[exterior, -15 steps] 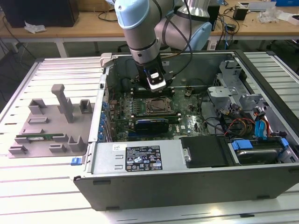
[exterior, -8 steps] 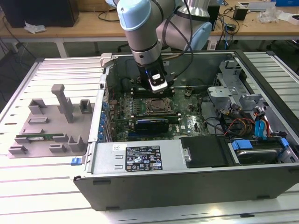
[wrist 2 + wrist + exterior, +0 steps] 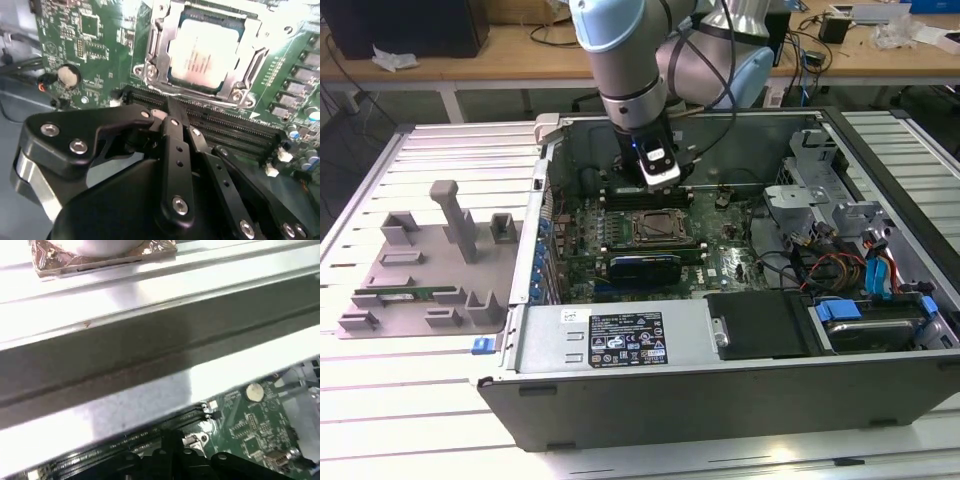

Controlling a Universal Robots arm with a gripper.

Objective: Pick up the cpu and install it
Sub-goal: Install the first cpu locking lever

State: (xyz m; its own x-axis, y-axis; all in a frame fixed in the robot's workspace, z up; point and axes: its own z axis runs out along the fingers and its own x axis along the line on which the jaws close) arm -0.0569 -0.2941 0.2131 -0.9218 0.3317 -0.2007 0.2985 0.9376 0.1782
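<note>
The cpu (image 3: 202,52), a square chip with a shiny silver top, lies flat inside the black socket (image 3: 150,55) with the metal frame on the green motherboard. In the exterior view the socket (image 3: 658,228) sits mid-board inside the open computer case. My gripper (image 3: 661,186) hangs over the board just behind the socket. In the second wrist view the gripper (image 3: 171,104) has its black fingers drawn together with nothing between them. Its tip is over the black memory slots (image 3: 220,127), a short way from the cpu and not touching it.
A grey fixture tray (image 3: 420,270) holding a green memory stick (image 3: 400,296) lies at the exterior view's left. The case's walls (image 3: 150,355), the power supply (image 3: 620,340), a drive cage (image 3: 810,160) and loose cables (image 3: 840,265) ring the board. A coin battery (image 3: 68,75) sits nearby.
</note>
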